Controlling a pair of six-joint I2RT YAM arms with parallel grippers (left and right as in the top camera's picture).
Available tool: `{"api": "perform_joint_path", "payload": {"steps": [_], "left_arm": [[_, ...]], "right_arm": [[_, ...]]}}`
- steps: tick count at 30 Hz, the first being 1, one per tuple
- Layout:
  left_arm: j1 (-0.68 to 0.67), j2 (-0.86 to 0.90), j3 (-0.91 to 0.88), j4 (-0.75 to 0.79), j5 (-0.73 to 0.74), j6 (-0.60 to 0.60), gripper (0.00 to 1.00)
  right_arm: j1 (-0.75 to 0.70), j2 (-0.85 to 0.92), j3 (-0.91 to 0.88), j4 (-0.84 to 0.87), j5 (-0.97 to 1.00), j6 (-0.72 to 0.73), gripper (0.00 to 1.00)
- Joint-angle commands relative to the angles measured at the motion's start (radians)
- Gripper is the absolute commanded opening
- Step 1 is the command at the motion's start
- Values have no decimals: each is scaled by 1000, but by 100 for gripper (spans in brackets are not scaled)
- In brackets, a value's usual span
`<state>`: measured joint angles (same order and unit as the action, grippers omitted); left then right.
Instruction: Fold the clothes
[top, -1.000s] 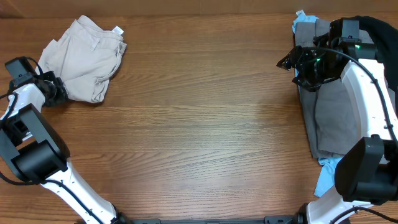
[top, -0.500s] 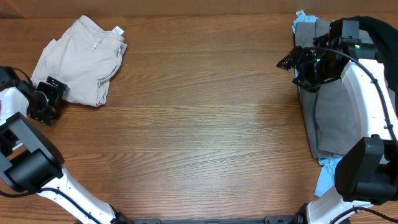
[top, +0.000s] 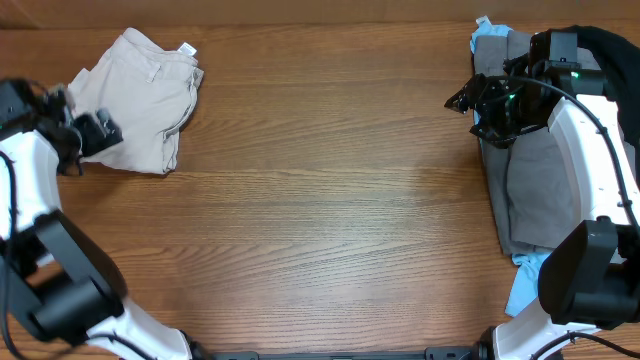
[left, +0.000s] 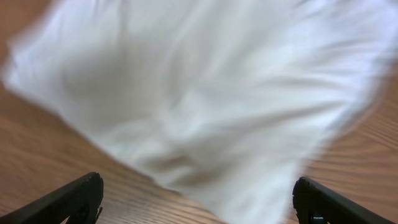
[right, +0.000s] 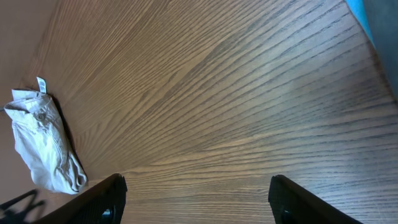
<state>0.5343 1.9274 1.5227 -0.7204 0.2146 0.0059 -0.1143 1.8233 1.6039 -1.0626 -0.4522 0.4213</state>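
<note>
The beige shorts (top: 135, 98) lie bunched at the far left of the table, a small white label at their top right corner. My left gripper (top: 100, 130) is at their left edge, open, with nothing held. In the left wrist view the shorts (left: 211, 93) fill the frame, blurred, and the left gripper (left: 199, 199) has its fingers spread wide over bare wood just short of the cloth. My right gripper (top: 460, 100) hovers open at the far right, above the pile of other clothes (top: 535, 180). The right wrist view has the right gripper (right: 196, 199) open over bare table, with the shorts (right: 40, 143) far off.
The pile at the right edge holds a grey garment, a light blue one (top: 525, 285) sticking out below, and a black one (top: 610, 45) at the back. Wood table (top: 330, 200) lies between the shorts and the pile.
The left gripper has let go of the shorts' left edge, opened wide and swung up along that edge. The shorts shifted slightly. The right arm has not moved.
</note>
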Motion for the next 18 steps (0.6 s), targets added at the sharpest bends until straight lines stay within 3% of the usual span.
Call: {"api": "perform_joint_path", "payload": {"steps": [1,6,18], "left_arm": [[-108,-124,1,-2,-24,272,100],[-218,-86,0,-43,-71,411,99],[-312,76,0,-48,-200,440,100]], "right_arm": [[4,1,6,5,3,-3,78],[9,1,6,2,3,-3,78],[16,1,6,-3,6,-11,78]]}}
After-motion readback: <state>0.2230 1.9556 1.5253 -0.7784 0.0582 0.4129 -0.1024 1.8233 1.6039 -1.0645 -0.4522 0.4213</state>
